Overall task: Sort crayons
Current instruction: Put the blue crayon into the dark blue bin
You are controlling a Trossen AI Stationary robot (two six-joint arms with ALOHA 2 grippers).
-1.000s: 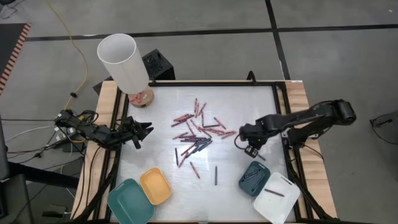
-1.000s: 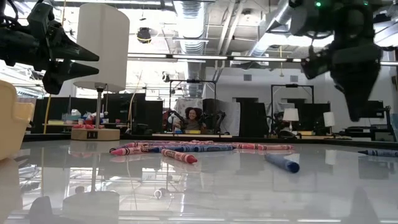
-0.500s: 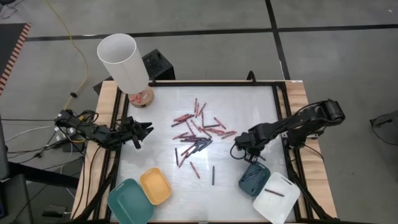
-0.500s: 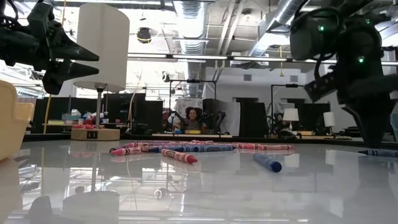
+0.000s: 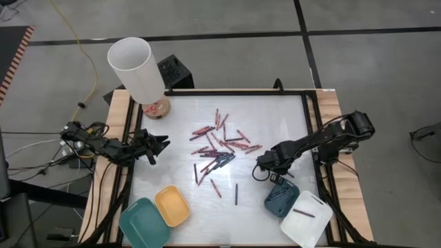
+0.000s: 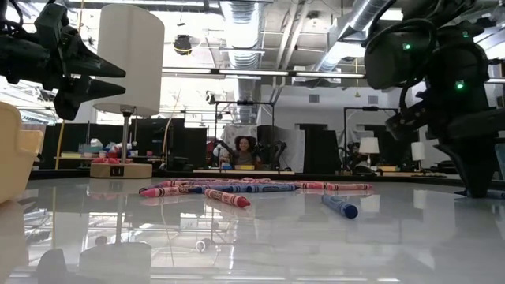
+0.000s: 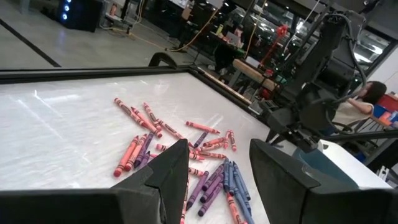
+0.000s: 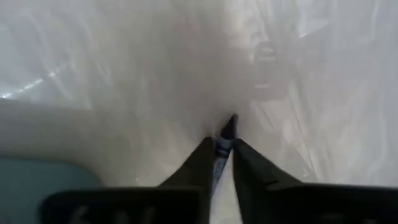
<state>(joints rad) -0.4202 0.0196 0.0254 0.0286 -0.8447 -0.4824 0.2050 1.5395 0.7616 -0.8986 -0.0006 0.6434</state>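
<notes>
The crayons point(image 5: 220, 148) lie in a loose heap of red, pink, purple and blue sticks at the table's middle. One dark crayon point(image 5: 236, 193) lies alone nearer the front. My right gripper point(image 5: 262, 172) points down at the table, right of the heap, shut on a blue crayon point(image 8: 224, 138). At the table's left edge my left gripper point(image 5: 162, 143) hovers level and open, aimed at the heap point(image 7: 186, 155). My right gripper pinches a blue crayon between its two fingertips point(image 8: 202, 158), which come from above and point down. The crayon's pointed end point(image 8: 230, 121) sticks out past the fingertips. It is down at the table surface; whether it is lifted cannot be told.
A dark blue tray point(image 5: 281, 196) holding crayons and a white tray point(image 5: 306, 219) sit at the front right, close to my right gripper. A yellow tray point(image 5: 172, 205) and a teal tray point(image 5: 145, 222) sit at the front left. A white cylinder lamp point(image 5: 134, 69) stands at the far left corner.
My right gripper has gone down to the table and a little toward its front edge, turning slightly about its own axis. The lone crayon near the front has shifted a little toward the left.
</notes>
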